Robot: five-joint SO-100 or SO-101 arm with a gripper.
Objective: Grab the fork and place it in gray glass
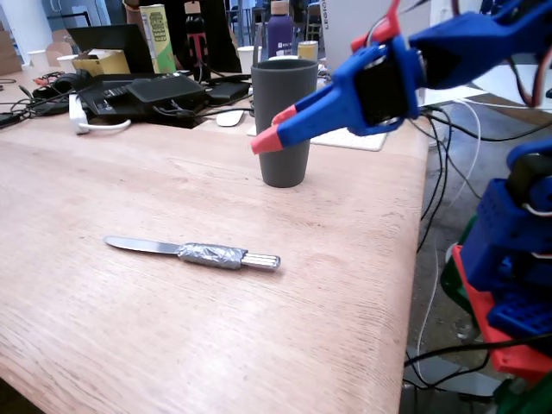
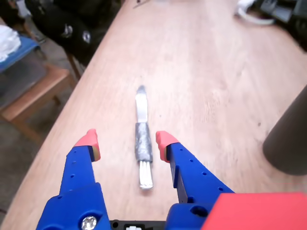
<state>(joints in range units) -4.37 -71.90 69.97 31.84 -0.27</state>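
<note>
The dark gray glass [image 1: 285,168] stands upright near the table's right edge in the fixed view; its side shows at the right edge of the wrist view [image 2: 290,139]. My blue gripper [image 1: 274,129] with red fingertips is open and empty, held in the air in front of the glass's upper part. In the wrist view the gripper [image 2: 125,141] looks down along the table. No fork shows in either view. A silver knife [image 1: 211,255] with a gray tape wad lies flat on the table; in the wrist view the knife [image 2: 143,143] appears between the open fingers, well below them.
The wooden table [image 1: 103,190] ends close to the right of the glass. Black electronics [image 1: 138,95], a white cable, small cups, boxes and a purple bottle [image 1: 279,30] crowd the back. The arm's blue base [image 1: 517,259] stands off the table's right edge.
</note>
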